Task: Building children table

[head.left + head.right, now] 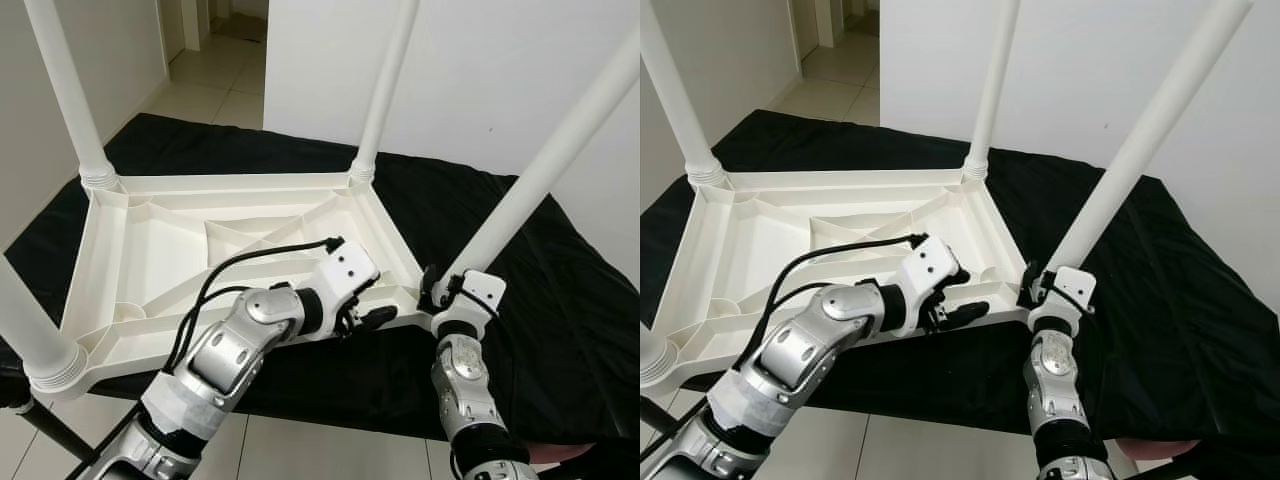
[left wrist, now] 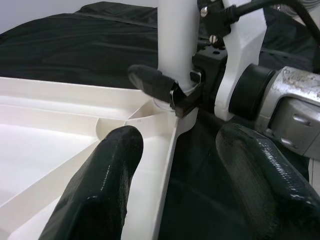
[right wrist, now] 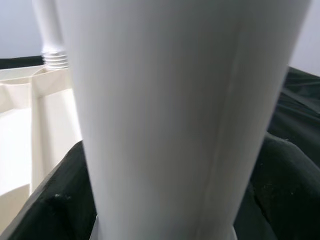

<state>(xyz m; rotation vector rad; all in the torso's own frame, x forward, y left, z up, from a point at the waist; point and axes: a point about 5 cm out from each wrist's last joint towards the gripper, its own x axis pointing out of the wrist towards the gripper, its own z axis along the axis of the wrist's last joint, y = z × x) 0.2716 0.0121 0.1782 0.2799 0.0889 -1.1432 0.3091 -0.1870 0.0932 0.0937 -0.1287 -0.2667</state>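
A white plastic children's table [image 1: 150, 250] lies upside down on a black cloth. Its legs stand upward from the corners. My right gripper [image 1: 440, 285] is shut on the base of the near-right leg [image 1: 540, 170], where it meets the corner socket. The left wrist view shows those black fingers [image 2: 150, 82] clasping the leg. That leg [image 3: 175, 115] looms close in the right wrist view. My left gripper [image 1: 368, 318] is open, straddling the table's near rim [image 2: 167, 165] just left of that corner, one finger inside the rim and one outside.
The black cloth [image 1: 560, 300] covers the low surface under the table and spreads to the right. Three more legs rise at the far left [image 1: 65, 90], far right [image 1: 385, 90] and near left [image 1: 30, 330]. A white wall stands behind; tiled floor lies below.
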